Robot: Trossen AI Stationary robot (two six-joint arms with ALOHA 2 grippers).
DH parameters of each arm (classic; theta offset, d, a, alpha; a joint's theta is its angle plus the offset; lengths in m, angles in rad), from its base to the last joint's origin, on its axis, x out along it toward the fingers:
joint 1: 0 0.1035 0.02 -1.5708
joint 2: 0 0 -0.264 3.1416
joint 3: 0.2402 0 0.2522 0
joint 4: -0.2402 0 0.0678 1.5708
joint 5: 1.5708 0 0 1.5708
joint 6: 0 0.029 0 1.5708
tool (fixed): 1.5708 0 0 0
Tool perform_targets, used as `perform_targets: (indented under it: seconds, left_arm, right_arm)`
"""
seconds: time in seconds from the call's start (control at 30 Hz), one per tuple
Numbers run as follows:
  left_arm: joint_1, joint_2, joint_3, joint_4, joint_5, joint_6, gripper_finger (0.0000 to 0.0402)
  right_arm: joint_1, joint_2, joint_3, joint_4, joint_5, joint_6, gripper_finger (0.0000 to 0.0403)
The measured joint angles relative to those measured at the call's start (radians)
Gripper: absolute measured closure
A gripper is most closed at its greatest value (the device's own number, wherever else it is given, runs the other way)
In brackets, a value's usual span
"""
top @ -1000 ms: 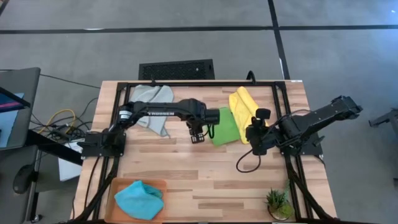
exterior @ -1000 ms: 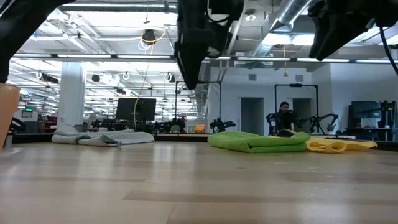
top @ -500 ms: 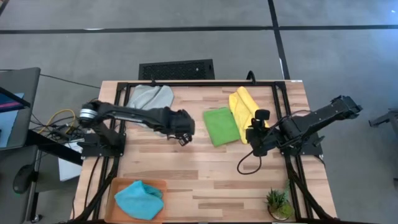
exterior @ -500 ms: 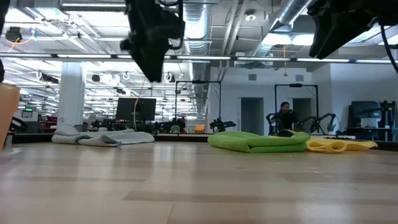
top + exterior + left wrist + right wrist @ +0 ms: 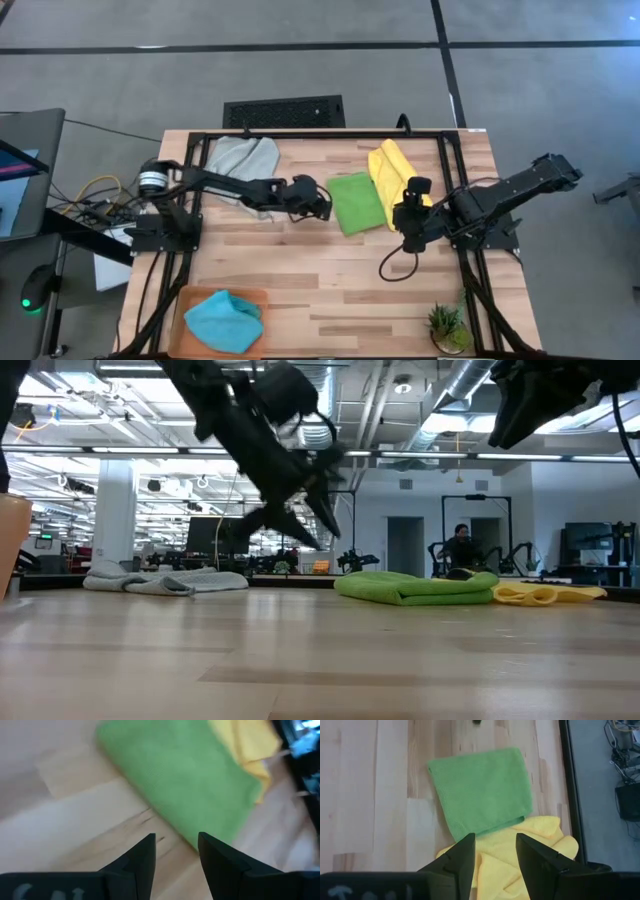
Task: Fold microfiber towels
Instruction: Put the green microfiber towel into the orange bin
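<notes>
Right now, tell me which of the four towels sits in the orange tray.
The teal blue towel, bunched in the orange tray at the table's near left corner. The green towel, yellow towel and grey towel lie on bare wood.

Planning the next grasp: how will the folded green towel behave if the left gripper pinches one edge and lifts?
The green towel lies in soft, rounded folds, so it will probably droop and unfold. It looks thin and likely light. Its edge touches the yellow towel, so that may drag along. The left gripper, open, hovers beside it.
</notes>
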Motion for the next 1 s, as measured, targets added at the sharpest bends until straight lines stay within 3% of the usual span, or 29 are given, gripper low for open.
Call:
perform_targets:
  seconds: [0.23,0.4,1.0]
  left_arm:
    - [0.031,0.166,0.000,0.180,0.119,-0.046,0.0262]
    - [0.041,0.229,0.000,0.301,0.142,-0.073,0.0262]
    - [0.045,0.291,0.033,0.327,0.006,-0.122,0.0263]
  right_arm:
    - [0.000,0.000,0.000,-0.001,-0.001,0.000,0.0235]
    - [0.000,0.000,0.000,-0.003,0.000,0.000,0.0236]
    - [-0.002,0.000,0.000,0.002,0.001,0.000,0.0235]
